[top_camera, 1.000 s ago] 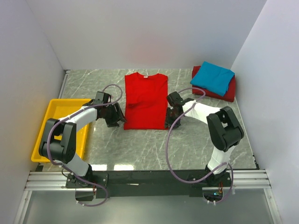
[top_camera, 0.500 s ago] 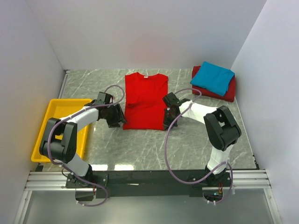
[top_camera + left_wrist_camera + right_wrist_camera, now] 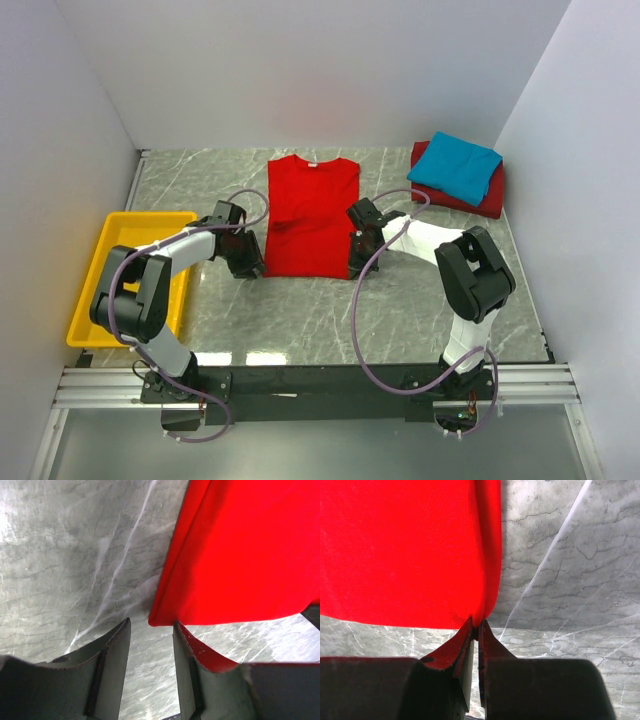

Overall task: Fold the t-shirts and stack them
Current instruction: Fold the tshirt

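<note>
Now | right pincer (image 3: 475, 626) closes, pinching bright red t-shirt (image 3: 312, 215) hem corner | left pincer (image 3: 150, 632) narrows, spread at other corner (unpinched) | fold-lift pending

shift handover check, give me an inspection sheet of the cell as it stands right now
surface: grey marble table, no spills seen
job's things: red shirt laid flat at centre; blue shirt folded on top of the folded dark red shirt, far right
clutter: yellow tray at the left, partly under the left arm
tools: left tool open, jaws either side of the red shirt's near left corner; right tool shut on its near right corner
cables: purple cables loop off both arms
surroundings: white walls on three sides
</note>
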Robot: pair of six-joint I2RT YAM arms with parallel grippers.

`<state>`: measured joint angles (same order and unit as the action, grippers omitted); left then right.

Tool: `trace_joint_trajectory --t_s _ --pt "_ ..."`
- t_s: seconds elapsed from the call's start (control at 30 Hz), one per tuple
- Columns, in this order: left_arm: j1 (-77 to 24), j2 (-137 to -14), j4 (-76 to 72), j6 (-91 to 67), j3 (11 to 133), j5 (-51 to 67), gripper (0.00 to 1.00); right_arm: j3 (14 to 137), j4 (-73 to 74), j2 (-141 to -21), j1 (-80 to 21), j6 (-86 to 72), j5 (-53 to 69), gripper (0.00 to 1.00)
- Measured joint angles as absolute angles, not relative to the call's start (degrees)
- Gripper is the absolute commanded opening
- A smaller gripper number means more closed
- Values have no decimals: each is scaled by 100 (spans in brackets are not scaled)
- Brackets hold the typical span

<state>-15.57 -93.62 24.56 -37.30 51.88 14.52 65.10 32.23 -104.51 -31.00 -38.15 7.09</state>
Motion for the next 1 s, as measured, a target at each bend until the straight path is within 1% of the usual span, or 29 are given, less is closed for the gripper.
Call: trace_joint_trajectory --t_s 0.4,0.53,0.8,0.9,0.93,1.0 --pt "-1634 -9439 2440 -3730 5188 1369 44 6510 3225 -10451 -3100 -3826 705 6" --pt "-1645 -9483 2429 -3732 5221 1374 40 6510 3227 -10451 -3103 -3835 701 6" --pt "-1737 -9655 2335 -3739 5339 1400 36 6510 3229 -10451 -3103 -3852 696 4" --pt "-1756 -9699 2279 -3758 5347 1413 30 6510 3229 -10451 -3103 -3854 694 4" --pt "-1756 -9712 2261 -3760 5349 1415 25 6510 3229 -10451 -3103 -3854 696 4" --pt "-1761 -9736 2239 -3778 5349 1413 19 6510 3229 -10451 -3103 -3854 694 3"
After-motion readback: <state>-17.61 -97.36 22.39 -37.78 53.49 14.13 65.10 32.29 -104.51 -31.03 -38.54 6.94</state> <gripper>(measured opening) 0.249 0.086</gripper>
